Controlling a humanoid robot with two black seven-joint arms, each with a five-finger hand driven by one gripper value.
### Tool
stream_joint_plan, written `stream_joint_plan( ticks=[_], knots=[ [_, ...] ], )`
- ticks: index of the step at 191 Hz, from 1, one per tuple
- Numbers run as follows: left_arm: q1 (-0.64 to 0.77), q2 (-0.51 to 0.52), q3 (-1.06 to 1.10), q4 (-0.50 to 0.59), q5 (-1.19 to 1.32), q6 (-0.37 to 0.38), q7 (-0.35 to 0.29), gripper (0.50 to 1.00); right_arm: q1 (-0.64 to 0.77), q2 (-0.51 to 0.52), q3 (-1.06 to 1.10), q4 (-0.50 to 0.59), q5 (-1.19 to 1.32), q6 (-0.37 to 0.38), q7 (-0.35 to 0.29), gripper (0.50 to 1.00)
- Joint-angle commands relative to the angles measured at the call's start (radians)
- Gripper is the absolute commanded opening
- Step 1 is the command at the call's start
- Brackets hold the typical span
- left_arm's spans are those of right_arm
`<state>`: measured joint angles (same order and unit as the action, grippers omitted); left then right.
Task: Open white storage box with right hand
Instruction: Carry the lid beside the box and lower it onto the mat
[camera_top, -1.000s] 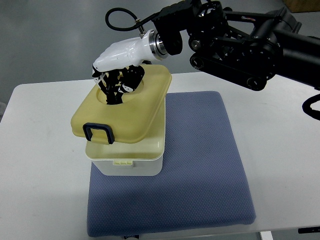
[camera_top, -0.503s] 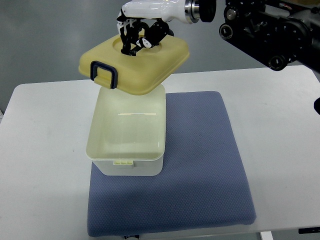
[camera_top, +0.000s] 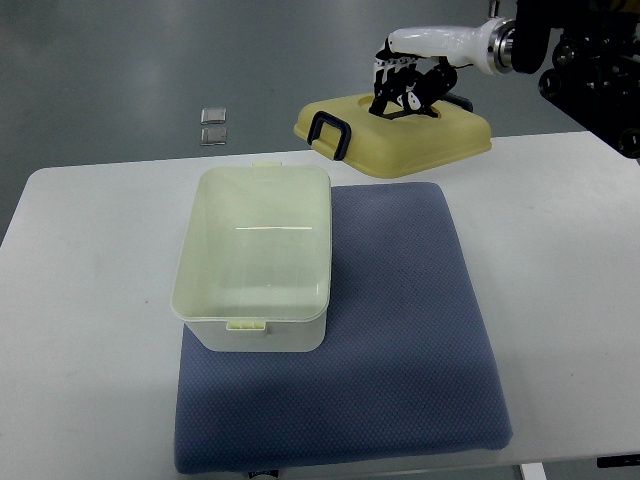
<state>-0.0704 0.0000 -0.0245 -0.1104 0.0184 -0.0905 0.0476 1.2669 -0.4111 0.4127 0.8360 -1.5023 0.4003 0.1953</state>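
Top view: right hand (camera_top: 410, 85) grips lid (camera_top: 395, 135) above counter's (camera_top: 90, 300) far edge; open box (camera_top: 255, 260) sits on mat (camera_top: 400, 340), nothing betw. them.

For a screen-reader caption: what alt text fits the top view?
The right hand holds the yellow lid above the table's far edge, clear of the open, empty white storage box on a blue mat.

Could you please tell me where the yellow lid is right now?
In the top view, the yellow lid is held by the right hand at the upper right, above the blue mat's far edge, clear of the open box.
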Motion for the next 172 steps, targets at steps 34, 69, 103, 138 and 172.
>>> stream_joint_plan(
  ticks=[34, 69, 103, 138, 172],
  knots=[
    [0.0, 0.0, 0.0, 0.0, 0.0, 0.0, 0.0, 1.0, -0.061, -0.029, -0.022, -0.012, -0.01, -0.012, -0.017, 0.5],
    [0.0, 0.0, 0.0, 0.0, 0.0, 0.0, 0.0, 1.0, -0.093, -0.038, -0.023, -0.015, -0.024, -0.015, -0.019, 0.5],
    [0.0, 0.0, 0.0, 0.0, 0.0, 0.0, 0.0, 1.0, -0.116, -0.029, -0.023, -0.015, -0.024, -0.018, -0.02, 0.5],
    [0.0, 0.0, 0.0, 0.0, 0.0, 0.0, 0.0, 1.0, -0.132, -0.018, -0.025, -0.017, -0.025, -0.018, -0.02, 0.5],
    [0.0, 0.0, 0.0, 0.0, 0.0, 0.0, 0.0, 1.0, -0.17, -0.012, -0.025, -0.02, -0.047, -0.037, -0.02, 0.5]
  ],
)
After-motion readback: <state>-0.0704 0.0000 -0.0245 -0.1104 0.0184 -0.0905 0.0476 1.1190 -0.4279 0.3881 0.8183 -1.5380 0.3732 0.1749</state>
